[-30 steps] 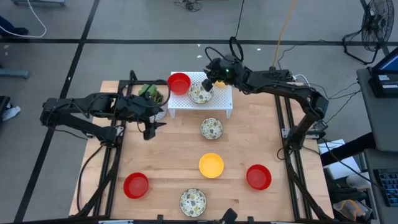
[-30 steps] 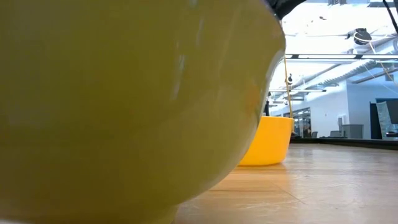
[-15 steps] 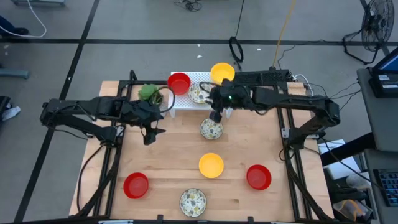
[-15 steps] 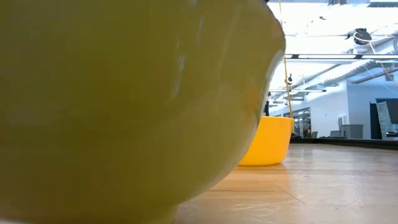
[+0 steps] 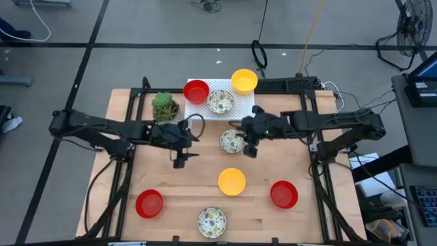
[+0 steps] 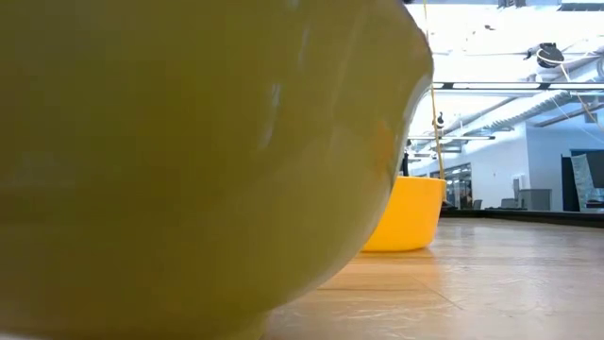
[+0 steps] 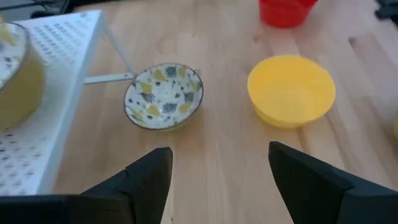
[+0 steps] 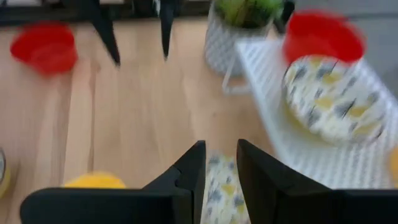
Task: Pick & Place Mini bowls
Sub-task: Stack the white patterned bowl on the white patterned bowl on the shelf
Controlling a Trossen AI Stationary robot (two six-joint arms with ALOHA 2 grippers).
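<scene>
In the high view a white rack near the far edge bears a red bowl, a speckled bowl and a yellow bowl. On the table rest a speckled bowl, a yellow bowl, two red bowls and another speckled bowl. My right gripper is narrowly open high above the right rim of the mid-table speckled bowl. My left gripper is partly open over bare wood, left of that bowl. My right gripper stands over the rim of the mid-table speckled bowl, coming from the table's right. The view is blurred, but the fingers do not touch the bowl.
A green plant in a pale pot stands left of the rack. In the low view a yellowish bowl wall right at the camera fills most of the picture, with the yellow bowl behind it. Bare wood lies at the table's left and right sides.
My right gripper has left the yellow bowl on the rack's far right corner and has moved toward the near edge, to high above the speckled bowl in mid-table. My left gripper has moved right and toward the near edge, closer to that bowl.
</scene>
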